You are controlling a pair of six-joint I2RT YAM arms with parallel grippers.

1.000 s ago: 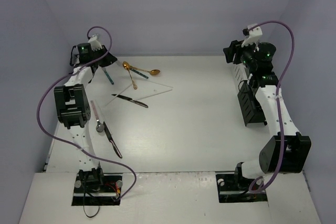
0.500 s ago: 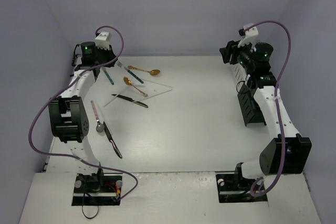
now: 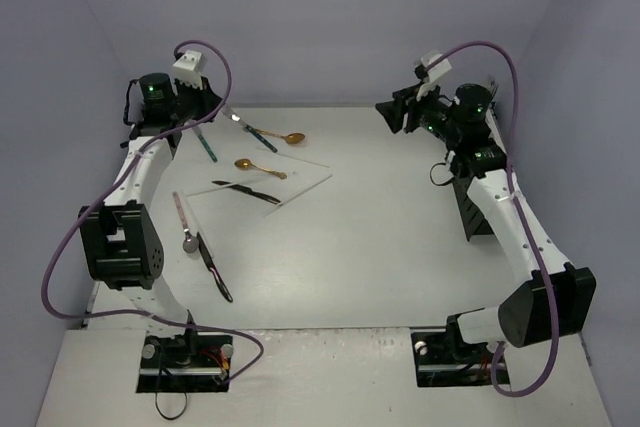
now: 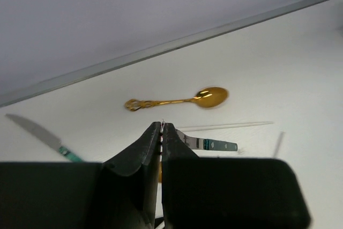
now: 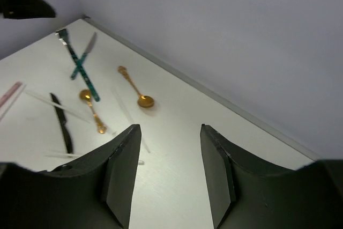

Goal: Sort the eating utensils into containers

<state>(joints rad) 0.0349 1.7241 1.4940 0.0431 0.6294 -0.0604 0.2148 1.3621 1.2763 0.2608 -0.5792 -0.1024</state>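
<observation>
The eating utensils lie at the back left of the table. They include a gold spoon, a second gold spoon, a black-handled knife, two teal-handled pieces, a pink-handled spoon, another black knife and pale chopsticks. My left gripper hovers shut and empty well above the teal pieces. My right gripper hangs open and empty high over the back of the table. A black slotted container stands at the right edge.
Purple cables loop from both arms. The walls close in at the back and on both sides. The arm bases sit at the near edge.
My left wrist swung up; one gold spoon and the chopsticks shifted nearer the middle. My right gripper swung left, away from the black container, staying open.
</observation>
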